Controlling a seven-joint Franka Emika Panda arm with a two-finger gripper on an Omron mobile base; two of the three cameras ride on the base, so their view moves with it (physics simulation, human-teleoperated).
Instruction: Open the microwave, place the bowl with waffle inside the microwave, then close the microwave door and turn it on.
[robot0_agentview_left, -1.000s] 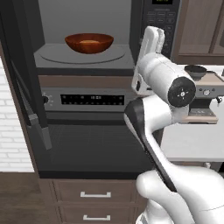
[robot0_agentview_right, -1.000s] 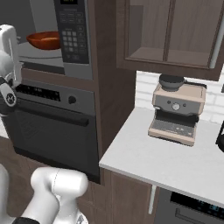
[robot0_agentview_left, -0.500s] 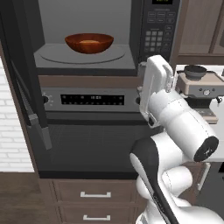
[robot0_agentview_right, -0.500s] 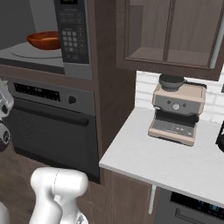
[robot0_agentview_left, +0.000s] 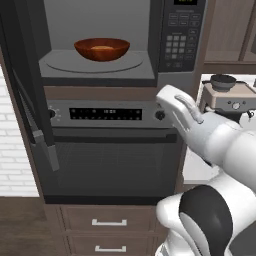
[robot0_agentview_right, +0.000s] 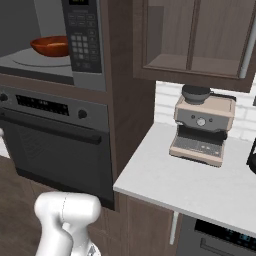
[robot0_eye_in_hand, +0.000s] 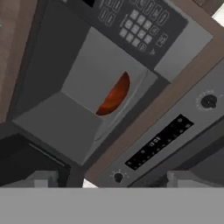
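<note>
Glossy reddish-brown shallow bowl (robot0_agentview_left: 102, 49) on round glass turntable (robot0_agentview_left: 95, 63), grey microwave cavity (robot0_agentview_left: 97, 30). Two-finger gripper (robot0_eye_in_hand: 111, 179): jaws wide apart, empty.

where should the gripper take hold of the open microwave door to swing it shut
Probably at the microwave door's free outer edge, coming from its left, outer side. It stands swung fully out on the microwave's left, edge-on, so pushing there gives most leverage.

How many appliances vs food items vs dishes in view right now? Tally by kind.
Appliances: at least 4 (microwave, oven, coffee machine, one under the counter)
Dishes: 1 (bowl, on the turntable)
Food: 1 (waffle, in the bowl)
Total: at least 6
</note>
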